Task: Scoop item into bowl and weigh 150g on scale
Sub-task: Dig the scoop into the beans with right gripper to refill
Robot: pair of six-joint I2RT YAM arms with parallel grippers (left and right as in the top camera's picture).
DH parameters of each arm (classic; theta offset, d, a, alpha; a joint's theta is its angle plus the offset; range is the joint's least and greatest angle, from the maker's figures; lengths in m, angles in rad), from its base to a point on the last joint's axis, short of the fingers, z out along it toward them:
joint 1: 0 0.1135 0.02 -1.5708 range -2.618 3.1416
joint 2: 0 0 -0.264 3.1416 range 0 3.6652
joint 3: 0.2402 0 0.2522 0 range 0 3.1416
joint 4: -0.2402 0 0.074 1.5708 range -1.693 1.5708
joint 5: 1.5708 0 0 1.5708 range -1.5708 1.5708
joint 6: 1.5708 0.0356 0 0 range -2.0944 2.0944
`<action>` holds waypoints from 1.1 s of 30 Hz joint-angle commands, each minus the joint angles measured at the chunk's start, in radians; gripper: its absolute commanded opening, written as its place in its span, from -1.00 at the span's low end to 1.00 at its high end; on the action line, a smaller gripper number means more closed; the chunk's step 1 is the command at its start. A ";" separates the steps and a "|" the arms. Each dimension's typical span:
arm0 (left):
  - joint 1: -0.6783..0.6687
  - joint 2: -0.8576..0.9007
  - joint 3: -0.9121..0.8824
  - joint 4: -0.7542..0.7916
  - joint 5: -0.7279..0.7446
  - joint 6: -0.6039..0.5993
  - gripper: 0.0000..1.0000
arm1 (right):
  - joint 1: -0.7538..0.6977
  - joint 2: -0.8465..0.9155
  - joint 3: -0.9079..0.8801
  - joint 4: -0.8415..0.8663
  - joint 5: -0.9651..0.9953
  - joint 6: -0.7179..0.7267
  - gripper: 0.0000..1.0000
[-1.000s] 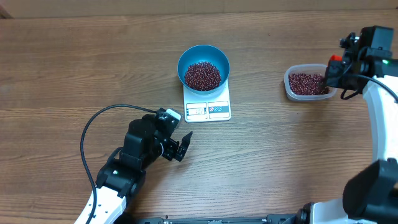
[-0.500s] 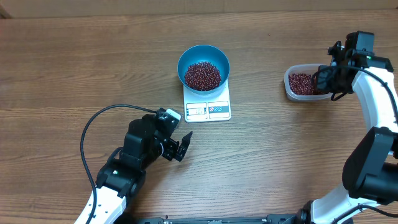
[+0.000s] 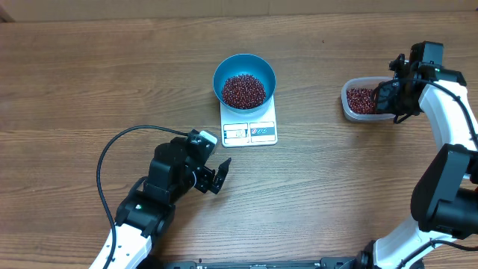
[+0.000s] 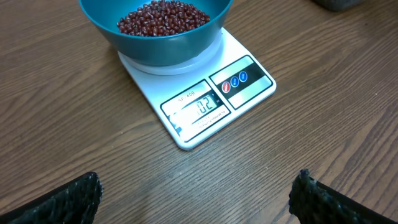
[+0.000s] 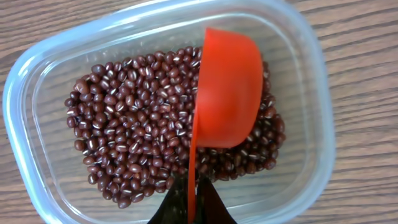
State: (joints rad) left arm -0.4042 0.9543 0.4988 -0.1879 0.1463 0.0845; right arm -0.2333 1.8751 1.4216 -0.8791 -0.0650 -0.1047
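The blue bowl [image 3: 244, 77] [image 4: 163, 38] stands on the white scale [image 3: 249, 125] [image 4: 205, 93] and holds a pile of red-brown beans [image 3: 243, 90] [image 4: 163, 16]. More beans [image 5: 143, 143] [image 3: 361, 99] lie in a clear plastic tub [image 3: 348, 109] [image 5: 317, 155] at the right. My right gripper [image 5: 193, 208] [image 3: 393, 91] is shut on the handle of an orange scoop [image 5: 227, 93], which is turned on its side over the tub's beans. Well short of the scale, my left gripper [image 4: 198, 199] [image 3: 216, 175] hangs open over bare table.
A black cable [image 3: 112, 149] loops on the table beside the left arm. The wooden table [image 3: 89, 75] spreads around the scale and tub.
The right gripper has moved down over the tub with the scoop. The left arm has not moved.
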 commanded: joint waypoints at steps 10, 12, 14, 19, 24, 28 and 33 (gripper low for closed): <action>-0.002 0.001 -0.007 0.001 0.008 -0.002 0.99 | 0.004 0.005 -0.078 0.036 -0.144 -0.002 -0.92; -0.002 0.001 -0.007 0.001 0.008 -0.002 0.99 | 0.004 0.005 -0.078 0.037 -0.167 -0.009 -0.92; -0.002 0.001 -0.007 0.001 0.008 -0.002 0.99 | 0.004 0.005 -0.078 0.036 -0.199 -0.025 -0.92; -0.002 0.002 -0.007 0.001 0.008 -0.002 0.99 | 0.004 0.005 -0.078 0.034 -0.274 -0.040 -0.92; -0.002 0.002 -0.007 0.001 0.008 -0.002 0.99 | 0.003 0.005 -0.078 0.032 -0.335 -0.061 -0.93; -0.002 0.001 -0.007 0.001 0.008 -0.002 0.99 | 0.002 0.005 -0.078 0.032 -0.359 -0.061 -0.93; -0.002 0.002 -0.007 0.001 0.008 -0.002 0.99 | -0.025 0.005 -0.078 0.029 -0.459 -0.084 -0.93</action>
State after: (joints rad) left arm -0.4042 0.9543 0.4988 -0.1886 0.1463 0.0845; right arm -0.2417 1.8751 1.3487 -0.8570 -0.3985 -0.1509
